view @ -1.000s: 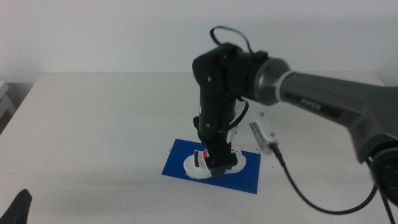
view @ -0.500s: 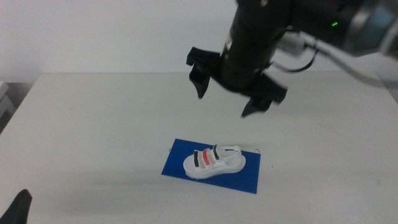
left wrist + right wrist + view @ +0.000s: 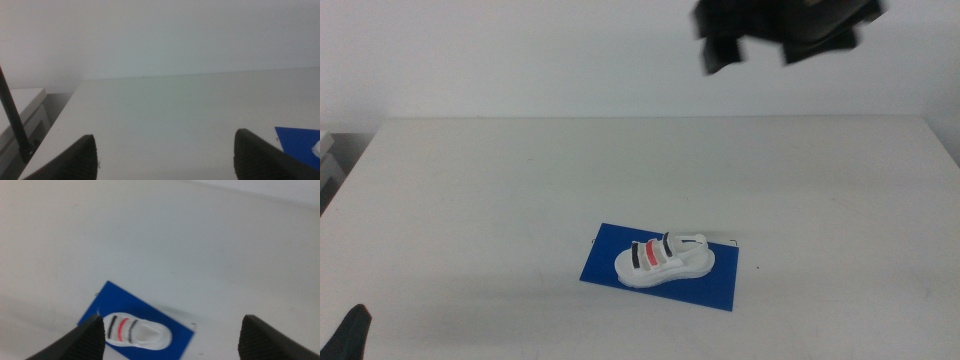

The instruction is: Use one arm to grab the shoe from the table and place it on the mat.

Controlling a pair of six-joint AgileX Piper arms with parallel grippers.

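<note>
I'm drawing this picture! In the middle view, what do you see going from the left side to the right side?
Left gripper tip at the bottom corner → blue mat → shoe lying on it → right gripper high above the table.

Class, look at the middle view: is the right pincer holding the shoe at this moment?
No: the shoe sits alone on the blue mat, while the right pincer is high above it, open and empty.

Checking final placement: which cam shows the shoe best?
Middle view: the whole shoe sits on the mat, side-on, straps clear. Right wrist view shows it from above, blurrier, toe end partly behind a jaw. Left wrist view catches only a white sliver at the frame edge.
</note>
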